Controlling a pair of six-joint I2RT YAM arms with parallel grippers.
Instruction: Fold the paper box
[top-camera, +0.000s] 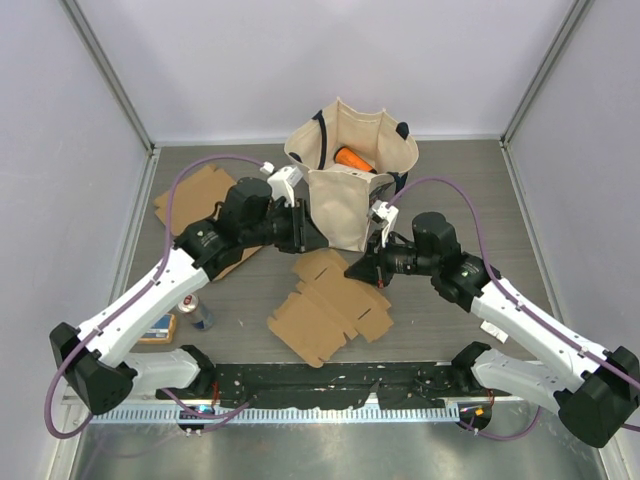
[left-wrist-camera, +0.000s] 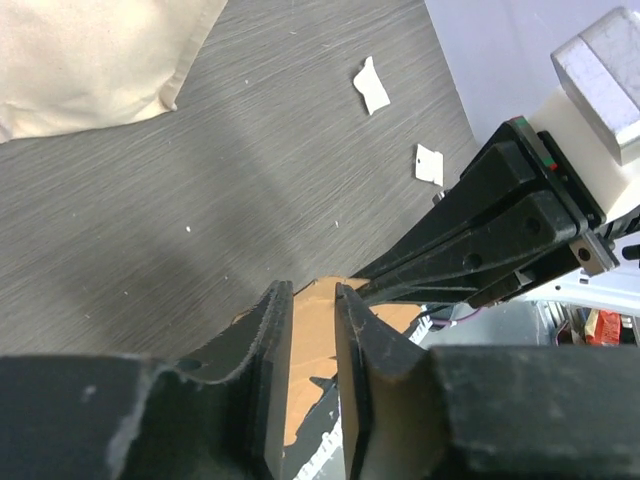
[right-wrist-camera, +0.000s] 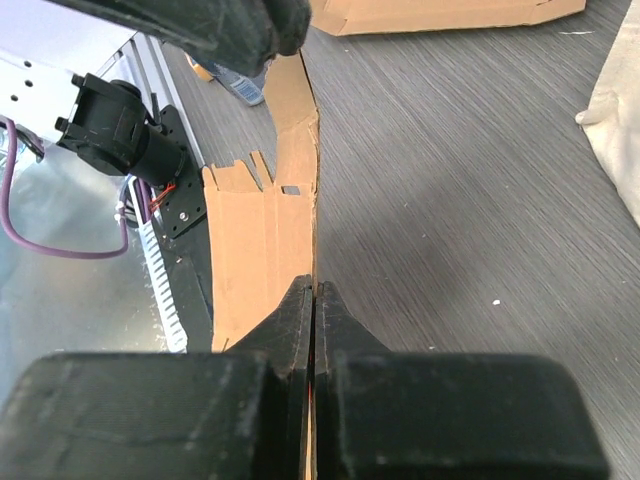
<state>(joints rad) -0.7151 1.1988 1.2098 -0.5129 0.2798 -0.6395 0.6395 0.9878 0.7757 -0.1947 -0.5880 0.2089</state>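
Currently the table (top-camera: 480, 200) is being used for what looks like an early fold. The bag (top-camera: 350, 200) is standing at the back, and just in front of it the box (top-camera: 330, 315) is being held up in the air, unfolded, near the middle. The cardboard is still one flat sheet. Its near end is being pinched by the right gripper (right-wrist-camera: 315, 300), whose jaws are closed tight on the cardboard. The left gripper (left-wrist-camera: 312, 292) is being held partly open, its jaws in front of the cardboard's far end and, as far as can be told, not clamping it. Next, a flap is probably to be creased along its score line. That is calling for a firm pinch from the left gripper first, then an even inward roll by both.
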